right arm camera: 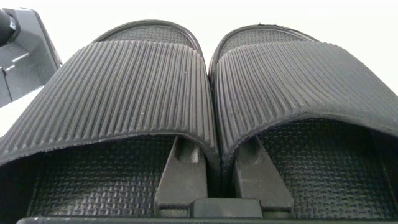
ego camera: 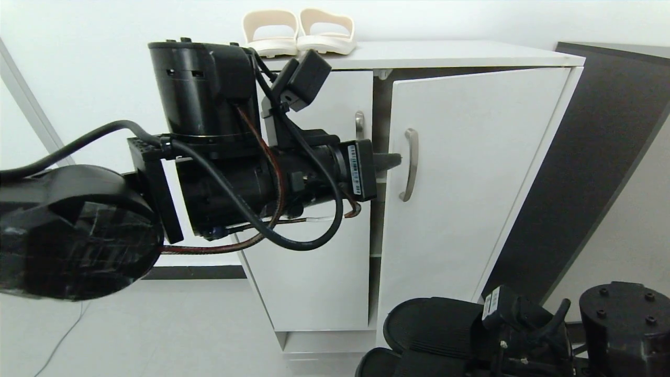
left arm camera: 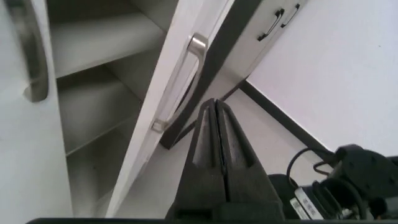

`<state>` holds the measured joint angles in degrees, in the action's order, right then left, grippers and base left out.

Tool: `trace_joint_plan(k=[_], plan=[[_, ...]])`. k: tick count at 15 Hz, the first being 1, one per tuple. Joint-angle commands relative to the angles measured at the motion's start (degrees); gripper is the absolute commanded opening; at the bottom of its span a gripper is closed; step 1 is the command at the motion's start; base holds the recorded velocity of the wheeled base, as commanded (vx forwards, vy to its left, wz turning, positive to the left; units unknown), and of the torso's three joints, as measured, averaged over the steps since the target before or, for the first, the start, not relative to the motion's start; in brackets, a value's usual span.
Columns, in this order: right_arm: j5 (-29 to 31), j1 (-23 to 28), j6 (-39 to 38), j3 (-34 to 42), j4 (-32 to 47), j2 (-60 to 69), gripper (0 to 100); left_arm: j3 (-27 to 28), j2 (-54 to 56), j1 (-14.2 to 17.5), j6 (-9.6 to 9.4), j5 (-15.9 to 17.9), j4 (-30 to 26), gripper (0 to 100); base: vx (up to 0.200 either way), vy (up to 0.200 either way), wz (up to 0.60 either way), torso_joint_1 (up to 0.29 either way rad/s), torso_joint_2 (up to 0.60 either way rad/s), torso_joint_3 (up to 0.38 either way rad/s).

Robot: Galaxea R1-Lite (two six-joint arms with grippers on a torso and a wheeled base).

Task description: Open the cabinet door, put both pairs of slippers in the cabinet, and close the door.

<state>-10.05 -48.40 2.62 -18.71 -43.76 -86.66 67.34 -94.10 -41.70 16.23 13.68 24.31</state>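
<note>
Cabinet [ego camera: 471, 52]: white, two doors, standing on a pale floor [ego camera: 157, 324] against a white wall.

Right door [ego camera: 471, 183] stood ajar. Its free edge was swung out from the left door [ego camera: 314, 262], leaving a narrow dark gap between the two from top to bottom. Through that gap the left wrist view showed white shelves [left arm camera: 99, 37] inside.

Left claw [ego camera: 391, 158] [left arm camera: 217, 146]: raised at mid-door height with its fingers pressed together and nothing between them. The tip sat at the gap, just beside the right door's metal bar handle [ego camera: 410, 165] [left arm camera: 183, 81]. I could not tell whether it touched the handle. The left door's handle [ego camera: 359, 124] was partly hidden behind the arm.

Cream slippers [ego camera: 298, 31]: the pair lay side by side on the cabinet top, near its left rear, with their open ends facing outward. The rest of the top to the right was bare.

Black slippers [ego camera: 434, 327] [right arm camera: 205, 93]: the pair was held low in front of the cabinet, in front of the right door's lower part and apart from it.

Right claw [right arm camera: 217, 177]: one finger ran under each ribbed strap, and the two fingers were clamped on the slippers' adjoining inner sides, holding the pair together.

Open floor lay to the left of the cabinet. A dark panel ran along its right side.
</note>
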Motion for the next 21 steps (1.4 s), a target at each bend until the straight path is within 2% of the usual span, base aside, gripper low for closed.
trace_joint_plan(k=[1, 3, 5, 7, 11, 15, 17, 21], plan=[[-0.06, -0.12, 0.02, 0.17, -0.01, 0.00, 0, -0.98, 1.37, 2.68, 0.12, 0.47, 0.30, 0, 0.000, 0.000, 0.00, 0.000, 0.00, 0.000], [-0.06, -0.12, 0.02, 0.17, -0.01, 0.09, 0, 1.13, -1.17, 4.88, 0.21, 3.99, 0.39, 0, 0.000, 0.000, 0.00, 0.000, 0.00, 0.000], [-0.50, -0.29, 0.02, 0.34, -0.01, 0.09, 0, 4.38, -4.95, 6.28, 0.21, 5.39, 0.48, 0, 0.000, 0.000, 0.00, 0.000, 0.00, 0.000], [-0.68, -0.38, 0.02, 0.61, -0.01, 0.09, 0, 7.37, -8.38, 6.72, 0.21, 5.39, 0.65, 0, 0.000, 0.000, 0.00, 0.000, 0.00, 0.000], [-1.12, -1.44, 1.86, 1.49, 0.08, 0.00, 0, 11.94, -14.62, 6.64, 0.74, 5.39, 5.93, 0, 0.000, 0.000, 0.00, 0.000, 0.00, 0.000], [-4.98, -2.58, 2.48, 3.68, -0.01, 0.00, 0, 11.85, -15.32, 6.37, 1.35, 5.31, 7.16, 0, -0.050, 0.000, 0.00, -0.001, 0.00, 0.001], [-5.34, -3.02, 3.71, 4.39, 0.08, 0.00, 0, 10.35, -14.36, 4.88, 1.26, 5.04, 7.68, 0, -0.200, 0.000, 0.00, 0.005, 0.00, 0.005], [-5.34, -3.37, 4.94, 5.00, 0.08, -0.17, 0, 0.51, -9.96, -3.74, 1.35, 5.04, 16.91, 0, -0.150, 0.000, 0.00, -0.003, 0.00, 0.002]])
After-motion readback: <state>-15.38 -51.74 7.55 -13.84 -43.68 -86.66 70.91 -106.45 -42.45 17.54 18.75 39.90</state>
